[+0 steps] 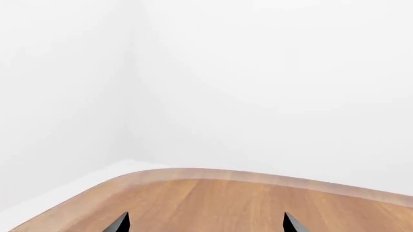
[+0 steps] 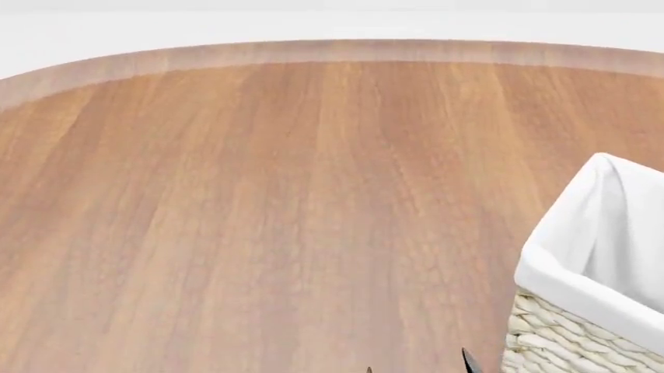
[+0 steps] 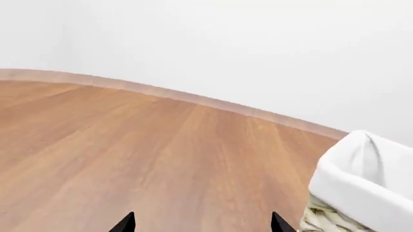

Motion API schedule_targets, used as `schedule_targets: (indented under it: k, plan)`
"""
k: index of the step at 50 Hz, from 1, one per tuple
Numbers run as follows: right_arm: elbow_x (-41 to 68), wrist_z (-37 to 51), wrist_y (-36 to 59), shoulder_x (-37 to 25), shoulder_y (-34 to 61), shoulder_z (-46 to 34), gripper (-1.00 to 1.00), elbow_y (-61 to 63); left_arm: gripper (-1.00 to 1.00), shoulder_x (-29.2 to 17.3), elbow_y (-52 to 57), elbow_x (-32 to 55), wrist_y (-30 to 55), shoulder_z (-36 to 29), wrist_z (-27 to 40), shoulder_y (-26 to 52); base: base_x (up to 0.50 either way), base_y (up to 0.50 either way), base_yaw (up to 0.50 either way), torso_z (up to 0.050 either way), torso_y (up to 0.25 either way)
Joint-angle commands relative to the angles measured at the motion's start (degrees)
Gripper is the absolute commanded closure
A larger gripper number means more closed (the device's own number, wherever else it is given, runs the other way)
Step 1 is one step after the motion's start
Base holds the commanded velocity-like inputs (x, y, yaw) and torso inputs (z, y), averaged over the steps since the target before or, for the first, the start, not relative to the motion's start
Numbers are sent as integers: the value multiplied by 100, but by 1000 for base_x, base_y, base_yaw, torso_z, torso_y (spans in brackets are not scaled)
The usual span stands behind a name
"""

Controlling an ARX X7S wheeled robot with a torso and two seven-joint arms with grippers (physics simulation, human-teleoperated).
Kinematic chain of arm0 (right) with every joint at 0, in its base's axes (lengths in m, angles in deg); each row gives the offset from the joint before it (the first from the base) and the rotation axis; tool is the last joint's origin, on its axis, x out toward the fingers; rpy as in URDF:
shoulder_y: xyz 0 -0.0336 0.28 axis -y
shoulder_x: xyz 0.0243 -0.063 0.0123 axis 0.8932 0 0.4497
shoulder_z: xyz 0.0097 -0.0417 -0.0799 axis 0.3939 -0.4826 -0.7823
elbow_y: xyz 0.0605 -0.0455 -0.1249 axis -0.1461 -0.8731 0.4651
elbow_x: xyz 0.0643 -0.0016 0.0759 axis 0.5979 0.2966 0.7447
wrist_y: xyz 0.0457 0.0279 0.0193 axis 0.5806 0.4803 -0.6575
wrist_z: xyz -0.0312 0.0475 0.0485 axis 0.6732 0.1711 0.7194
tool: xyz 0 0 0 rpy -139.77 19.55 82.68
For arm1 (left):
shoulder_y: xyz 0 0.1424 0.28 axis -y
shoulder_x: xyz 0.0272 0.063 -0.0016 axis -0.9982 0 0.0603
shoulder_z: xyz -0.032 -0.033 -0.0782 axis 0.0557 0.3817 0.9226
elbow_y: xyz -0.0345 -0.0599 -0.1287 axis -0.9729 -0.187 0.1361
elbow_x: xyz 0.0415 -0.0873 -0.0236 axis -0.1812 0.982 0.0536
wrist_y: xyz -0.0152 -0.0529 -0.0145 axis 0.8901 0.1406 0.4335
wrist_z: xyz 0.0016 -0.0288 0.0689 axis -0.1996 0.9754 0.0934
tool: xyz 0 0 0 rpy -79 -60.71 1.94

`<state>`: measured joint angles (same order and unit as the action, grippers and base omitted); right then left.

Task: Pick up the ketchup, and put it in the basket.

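Both my grippers, left (image 1: 205, 223) and right (image 3: 202, 223), have black tips spread apart, nothing btwn them. Tall cream woven wicker basket w/ white cloth lining (image 2: 581, 284) stands at 4 o'clock on the round wooden table (image 2: 260, 194); ketchup isn't in any view.

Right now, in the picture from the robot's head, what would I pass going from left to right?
Bare wooden table → a dark gripper tip poking up at the bottom edge → the wicker basket with its white cloth lining at the right edge. No ketchup bottle shows in this view.
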<state>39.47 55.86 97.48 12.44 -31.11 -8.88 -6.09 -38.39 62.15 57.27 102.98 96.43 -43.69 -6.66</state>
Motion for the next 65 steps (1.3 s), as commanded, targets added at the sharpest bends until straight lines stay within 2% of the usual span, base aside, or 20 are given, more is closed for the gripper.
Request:
schedule_targets:
  k: [1,14,27,42,49,65]
  plan:
    - [364,-804,657,-656,-90,-185,-100,581,-100,-11,241,175,-13,172,45,-180,0,0,0,0,0]
    - [685,-1723,822,-1063,-4,-765,-100,924,-100,2,158,208,-127,205,48,-177,0,0,0,0,0]
    - [705,-2005,939,-1123,132,-1119,-100,1100,-100,-10,96,203,-206,225,61,-203,0,0,0,0,0]
    - [1124,-2436,1867,-743,1301,-1355,-100,1043,-100,-64,236,349,-189,350,122,-259,0,0,0,0,0]
    - [1177,-2652,1952,-605,1713,-1494,-100,572,-100,-73,321,384,-201,328,121,-292,0,0,0,0,0]
    - [1221,-2833,2197,-501,2184,-1689,-100,334,-100,-86,362,378,-204,270,173,-313,0,0,0,0,0]
